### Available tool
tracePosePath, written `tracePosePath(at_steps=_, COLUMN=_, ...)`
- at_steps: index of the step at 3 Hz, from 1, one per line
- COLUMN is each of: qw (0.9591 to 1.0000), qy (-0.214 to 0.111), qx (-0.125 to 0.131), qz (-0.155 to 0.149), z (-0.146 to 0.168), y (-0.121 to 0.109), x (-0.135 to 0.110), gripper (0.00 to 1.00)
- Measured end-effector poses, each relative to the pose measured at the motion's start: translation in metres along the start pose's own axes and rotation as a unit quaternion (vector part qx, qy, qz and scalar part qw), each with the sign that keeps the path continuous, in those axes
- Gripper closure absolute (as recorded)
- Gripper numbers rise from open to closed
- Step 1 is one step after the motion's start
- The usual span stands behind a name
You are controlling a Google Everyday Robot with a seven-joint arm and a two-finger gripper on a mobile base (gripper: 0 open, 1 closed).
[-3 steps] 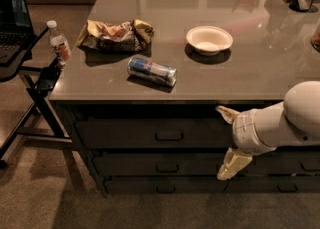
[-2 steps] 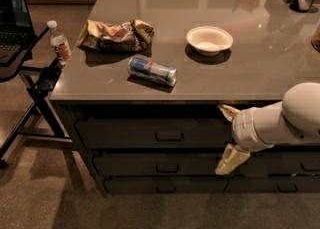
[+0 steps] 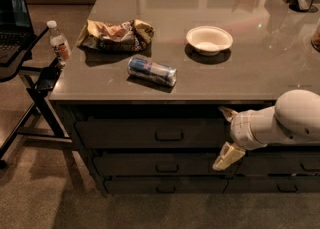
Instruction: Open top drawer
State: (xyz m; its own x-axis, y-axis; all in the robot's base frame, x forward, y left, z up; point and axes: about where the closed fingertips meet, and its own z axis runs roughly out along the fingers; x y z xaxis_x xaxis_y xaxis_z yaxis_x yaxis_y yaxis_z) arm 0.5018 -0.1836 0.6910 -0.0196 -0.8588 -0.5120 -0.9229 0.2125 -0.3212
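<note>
Here, one hand point(image 3: 220, 138) near top drawer point(image 3: 125, 133)

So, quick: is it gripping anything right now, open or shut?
End effector: open, holding nothing, at the top drawer front, right of its handle.

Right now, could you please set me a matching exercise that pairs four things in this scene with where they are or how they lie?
Things:
1. can
2. bowl
3. water bottle
4. gripper

Places or states:
A. in front of the right end of the shut top drawer
B. standing upright, off the left edge of the counter
C. lying on its side on the counter
D. upright on the counter, right of the can

Pairs: 1-C, 2-D, 3-B, 4-A
</note>
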Motion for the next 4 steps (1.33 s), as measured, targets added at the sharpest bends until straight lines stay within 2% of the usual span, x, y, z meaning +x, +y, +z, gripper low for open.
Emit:
tracePosePath(at_steps=2, qw=0.9999, qy=-0.009, qx=-0.003, qz=-0.012, z=0.026, y=-0.009, x=-0.002, gripper=0.0)
tracePosePath(at_steps=4, qw=0.9997, qy=-0.006, qx=-0.02, qz=-0.01, z=0.05, y=-0.004, x=0.005, gripper=0.0)
